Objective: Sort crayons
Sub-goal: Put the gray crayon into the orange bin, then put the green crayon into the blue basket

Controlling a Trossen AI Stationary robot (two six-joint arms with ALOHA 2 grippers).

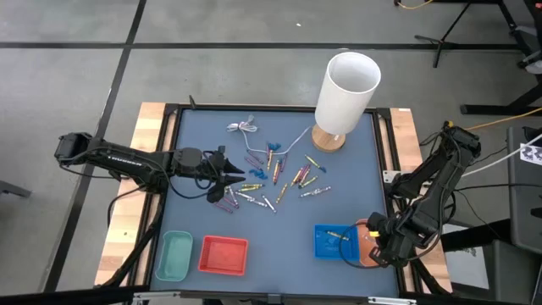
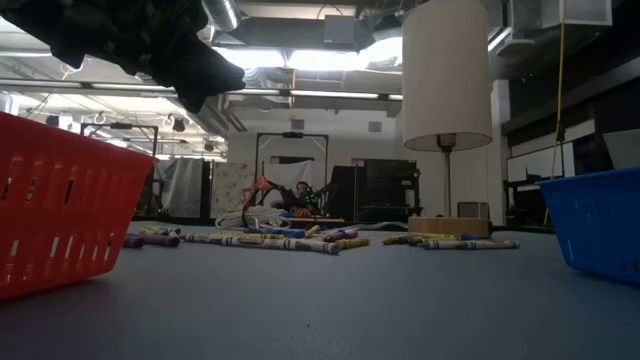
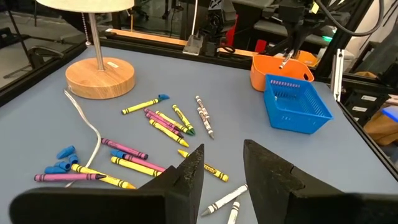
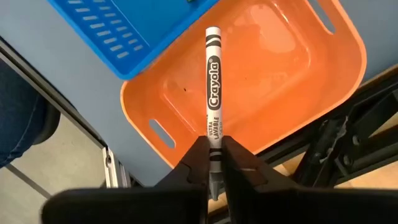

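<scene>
Right gripper pinches a white crayon over the orange bin, likely for drop-off; left gripper, fingers spread, hovers above the crayon pile.

A white-shaded lamp stands upright on a round wooden base, well beyond the left claw. Its thin white cable trails across the blue-grey table. Small blue bits lie near the cable. An orange basket sits directly below the right claw, touching a blue basket. A red basket and a green tray sit side by side, nearer the left claw.
</scene>
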